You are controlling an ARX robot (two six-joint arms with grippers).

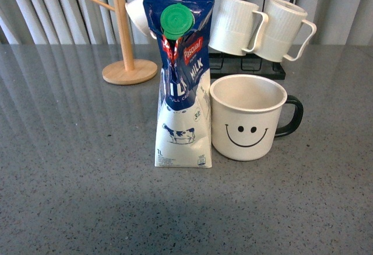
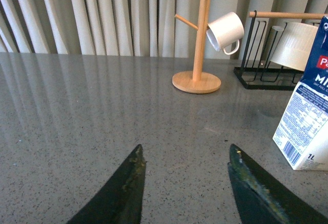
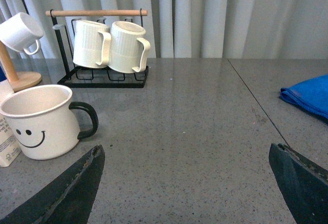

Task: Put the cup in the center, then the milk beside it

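Looks like both steps are basically done: the cup [image 1: 249, 116] is sitting mid-table with the milk [image 1: 182, 80] standing upright just beside it, on its left. The left gripper [image 2: 185, 157] is hanging about half open and the right gripper [image 3: 187, 167] spread wide, both holding nothing. Next move is probably just backing off; there's lots of bare table [image 1: 70, 167] in front.
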